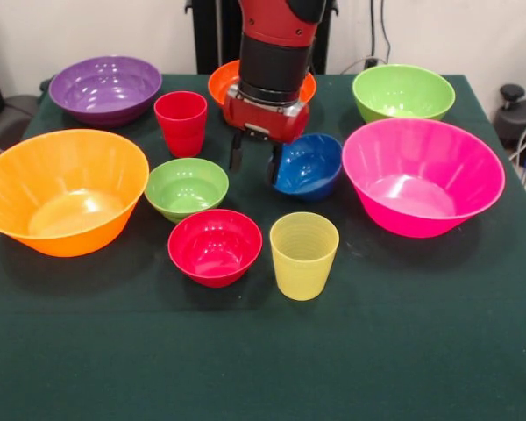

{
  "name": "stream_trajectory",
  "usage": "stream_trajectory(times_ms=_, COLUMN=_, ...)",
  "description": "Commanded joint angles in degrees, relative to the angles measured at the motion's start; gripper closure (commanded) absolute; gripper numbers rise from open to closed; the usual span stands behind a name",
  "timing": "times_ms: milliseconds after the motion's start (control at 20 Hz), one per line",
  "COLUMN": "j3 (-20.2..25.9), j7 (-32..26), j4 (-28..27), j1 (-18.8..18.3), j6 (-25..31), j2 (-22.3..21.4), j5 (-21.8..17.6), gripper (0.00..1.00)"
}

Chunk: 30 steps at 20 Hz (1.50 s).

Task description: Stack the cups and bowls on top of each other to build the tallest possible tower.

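Note:
My gripper (255, 163) hangs low over the table's middle, open, with bare cloth showing between its fingers. One finger (273, 167) is at the left rim of the small blue bowl (311, 165), which is tilted with its opening toward the gripper. The yellow cup (304, 255) stands upright in front of it. The red cup (181, 123) stands upright left of the gripper in the front view. The small red bowl (215, 246) and small green bowl (187, 187) sit front left. Every cup and bowl stands apart; none is stacked on another.
The large orange-yellow bowl (63, 189) sits at the left and the large pink bowl (421, 175) at the right. At the back are the purple bowl (105, 88), the medium green bowl (403, 90) and the orange bowl (219, 83), partly hidden behind the arm.

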Motion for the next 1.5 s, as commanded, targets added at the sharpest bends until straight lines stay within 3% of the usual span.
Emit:
stream_trajectory(times_ms=50, j3=7.72, j7=7.98, j4=8.07, j1=0.32, j6=-4.53, j2=2.87, j5=-4.47, gripper=0.00)
stream_trajectory(times_ms=450, j3=9.51, j7=7.64, j4=8.91, j1=-1.00, j6=-2.40, j2=0.71, j5=-3.02, gripper=0.00)
stream_trajectory(times_ms=800, j3=12.06, j7=3.29, j4=3.15, j1=-5.42, j6=2.62, j2=0.96, j5=-3.01, gripper=0.00)
stream_trajectory(times_ms=1500, j3=12.06, j7=2.84, j4=2.63, j1=-4.39, j6=3.19, j2=-2.10, j5=-3.03, gripper=0.00)
